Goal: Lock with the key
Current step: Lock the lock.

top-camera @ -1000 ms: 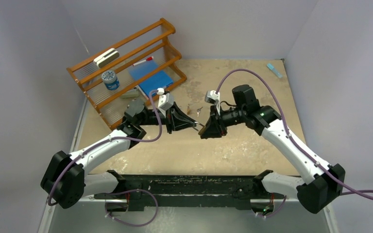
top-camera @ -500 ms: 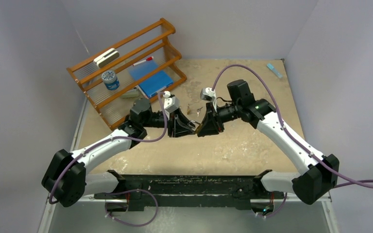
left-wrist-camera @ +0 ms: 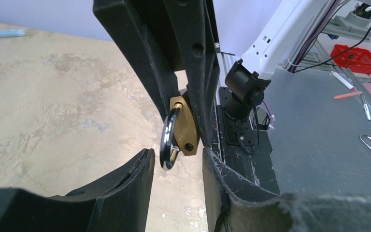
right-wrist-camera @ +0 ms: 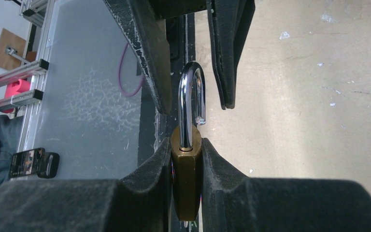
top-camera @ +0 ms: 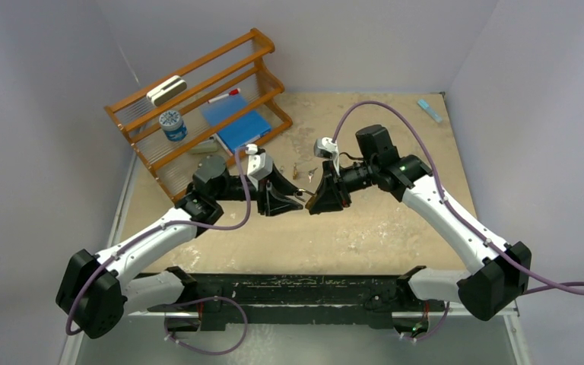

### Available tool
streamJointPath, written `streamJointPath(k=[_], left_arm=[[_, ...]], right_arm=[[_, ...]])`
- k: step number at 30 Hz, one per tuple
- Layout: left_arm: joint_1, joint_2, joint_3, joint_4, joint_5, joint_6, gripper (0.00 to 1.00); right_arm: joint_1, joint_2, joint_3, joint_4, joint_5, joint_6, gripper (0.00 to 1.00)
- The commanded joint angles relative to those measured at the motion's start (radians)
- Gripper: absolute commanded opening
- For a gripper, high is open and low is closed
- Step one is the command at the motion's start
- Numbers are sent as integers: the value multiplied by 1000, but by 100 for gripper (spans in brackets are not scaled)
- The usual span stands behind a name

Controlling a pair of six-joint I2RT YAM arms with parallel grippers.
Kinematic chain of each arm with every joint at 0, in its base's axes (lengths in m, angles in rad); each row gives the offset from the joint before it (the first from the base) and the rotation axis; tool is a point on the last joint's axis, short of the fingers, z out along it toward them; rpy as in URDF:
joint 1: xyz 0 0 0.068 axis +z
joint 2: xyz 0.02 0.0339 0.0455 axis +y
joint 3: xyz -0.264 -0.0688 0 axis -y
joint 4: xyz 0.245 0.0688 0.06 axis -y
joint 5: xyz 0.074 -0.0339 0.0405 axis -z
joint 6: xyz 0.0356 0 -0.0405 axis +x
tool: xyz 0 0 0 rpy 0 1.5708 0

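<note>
My right gripper (right-wrist-camera: 186,145) is shut on the body of a brass padlock (right-wrist-camera: 186,169) and holds it above the table. The padlock's silver shackle (right-wrist-camera: 192,94) is open, with its free end out of the body. My left gripper (left-wrist-camera: 176,159) is open. Its fingers (right-wrist-camera: 147,53) stand on either side of the shackle's tip and do not touch it. In the top view the two grippers meet tip to tip at the padlock (top-camera: 304,199) over the table's middle. Small metal pieces that look like keys (top-camera: 304,172) lie on the table just behind the grippers.
A wooden rack (top-camera: 198,99) stands at the back left, holding a blue book, a round tin and a white eraser. A small light-blue object (top-camera: 428,109) lies at the back right corner. The black base rail (top-camera: 296,289) runs along the near edge.
My right gripper moved left with the padlock until its shackle sat between my left fingers. My left wrist then turned and drew back a little to the left.
</note>
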Motion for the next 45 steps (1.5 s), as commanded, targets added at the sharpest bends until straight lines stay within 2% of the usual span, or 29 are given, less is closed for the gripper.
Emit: streamJointPath(k=[1,8,9,12,19,21,24,26,28,29,31,33,35,41,45], left_arm=[[-3,26,53,107,-7,-52,41],[-4,81,59,270,2,-166,41],[-5,86,61,283,5,-175,36],[-7,96,64,311,10,-203,0],[-8,102,27,524,-11,-354,0],[-8,98,26,545,-46,-373,0],[-8,86,22,580,-101,-395,0],[-8,73,19,594,-129,-399,0],[-7,61,14,602,-149,-402,0],[-8,52,14,603,-156,-401,0],[-8,40,16,606,-171,-401,0],[-8,28,15,613,-186,-399,0],[-8,14,14,616,-207,-397,0],[-7,-51,-10,613,-287,-351,0],[-6,-62,-8,621,-296,-350,0]], right_arm=[[7,-30,34,33,-70,-19,0],[13,-27,33,32,-67,-23,0],[13,-26,31,33,-67,-23,0],[13,-27,27,34,-67,-23,0],[14,-35,15,74,-3,-4,0],[13,-55,-8,147,12,35,0],[14,-116,-116,400,76,201,0],[14,-161,-187,541,127,280,13],[14,-187,-216,606,163,304,35],[14,-190,-213,605,175,305,42],[14,-180,-193,570,183,283,97],[14,-178,-181,526,165,270,99],[13,-204,-205,568,184,282,99],[12,-384,-444,1012,382,507,99],[12,-418,-491,1112,345,523,99]])
